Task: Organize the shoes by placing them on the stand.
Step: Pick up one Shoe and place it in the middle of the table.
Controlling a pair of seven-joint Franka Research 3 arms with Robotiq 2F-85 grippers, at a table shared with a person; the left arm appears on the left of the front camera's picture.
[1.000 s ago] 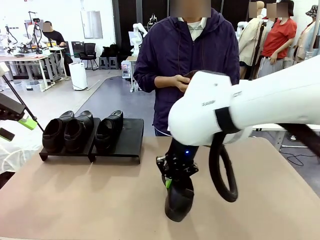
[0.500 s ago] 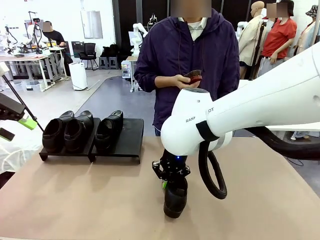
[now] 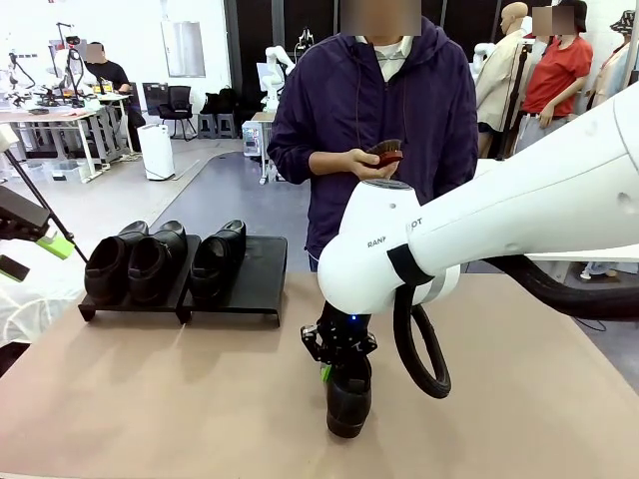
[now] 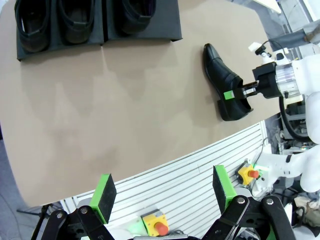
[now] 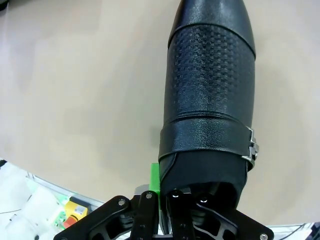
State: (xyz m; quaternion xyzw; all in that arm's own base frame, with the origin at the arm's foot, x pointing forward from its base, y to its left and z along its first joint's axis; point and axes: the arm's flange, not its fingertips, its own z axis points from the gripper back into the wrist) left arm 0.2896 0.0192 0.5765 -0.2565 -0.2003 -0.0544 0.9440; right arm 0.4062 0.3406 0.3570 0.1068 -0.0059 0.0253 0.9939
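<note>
Busy workshop room beyond the table

Grey floor (image 3: 215, 195) is stretching back to a white wall (image 3: 120, 30); a desk (image 3: 60, 118) is standing far left, black chairs (image 3: 180, 105) are sitting behind it, and even light is filling the space.

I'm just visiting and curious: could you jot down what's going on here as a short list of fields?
Shoes on stand: three, on the stand
Free slot: the stand's right end
Fourth shoe: on the table, toe pointing toward the person
Right gripper: shut on the fourth shoe's heel end
Left gripper: open, holding nothing
Person: standing across the table, holding a small object
</note>
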